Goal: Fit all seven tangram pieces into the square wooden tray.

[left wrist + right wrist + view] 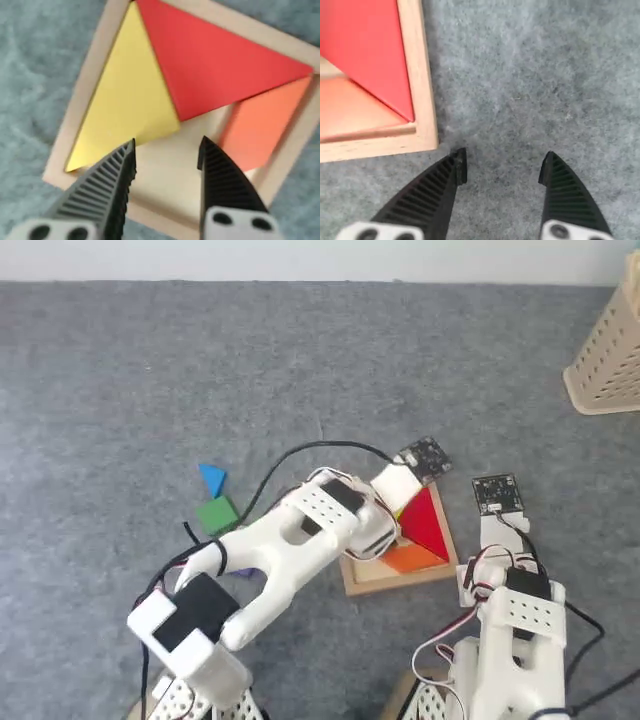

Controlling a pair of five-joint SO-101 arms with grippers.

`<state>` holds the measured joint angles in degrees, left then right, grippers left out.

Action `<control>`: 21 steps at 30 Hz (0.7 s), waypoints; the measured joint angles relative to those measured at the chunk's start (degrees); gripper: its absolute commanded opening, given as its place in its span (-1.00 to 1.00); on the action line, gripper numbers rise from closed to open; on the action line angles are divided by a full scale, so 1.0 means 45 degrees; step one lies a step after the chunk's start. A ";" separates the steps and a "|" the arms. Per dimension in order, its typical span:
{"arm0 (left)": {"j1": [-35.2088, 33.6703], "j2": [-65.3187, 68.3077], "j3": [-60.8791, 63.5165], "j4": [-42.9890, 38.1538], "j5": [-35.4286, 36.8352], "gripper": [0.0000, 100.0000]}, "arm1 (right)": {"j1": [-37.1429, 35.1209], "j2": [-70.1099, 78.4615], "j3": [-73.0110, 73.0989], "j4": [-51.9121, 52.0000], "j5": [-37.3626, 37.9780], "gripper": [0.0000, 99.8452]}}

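While the left tool point(167, 142) hung over the square wooden tray point(82, 100), its two fingers stood apart and held nothing; below the gap between them lay a bare part of the tray floor. Three pieces were lying in the tray. A big red triangle point(210, 60) and a big yellow triangle point(125, 95) touched along one long edge, and an orange piece point(260, 130) lay against the red one, near the tray wall.

From above, the left arm point(300, 540) reached across the grey worktop point(150, 370) to the tray point(400, 580), where the red triangle point(425, 520) and the orange piece point(412, 557) could be seen. A blue triangle point(212, 478) and a green square point(217, 513) lay outside, close to each other on the worktop, well apart from the tray on the left arm's other side.

Over the grey cover, the right tool point(505, 152) was also open and empty, just beside one corner of the tray point(415, 75), not touching it. A pale perforated basket point(610, 350) stood at the far right edge of the worktop.
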<state>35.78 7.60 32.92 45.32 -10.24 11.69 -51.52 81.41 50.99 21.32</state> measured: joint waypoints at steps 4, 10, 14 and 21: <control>0.0195 0.0000 0.0000 0.0000 0.0020 -0.62 | 0.0000 0.0000 0.0000 0.0000 0.0000 -0.52; 0.0117 -0.0059 -0.0020 0.0234 0.0078 -0.62 | 0.0000 0.0000 0.0000 0.0000 0.0000 -0.52; -0.0703 -0.1563 0.0000 0.1485 0.0020 -0.61 | 0.0000 0.0000 0.0000 0.0000 0.0000 -0.52; -0.4943 -0.5880 0.0020 0.4103 0.0078 -0.61 | 0.0000 0.0000 0.0000 0.0000 0.0410 -0.52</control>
<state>13.54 -18.86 33.01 63.78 -9.89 11.69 -51.52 81.41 50.99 23.16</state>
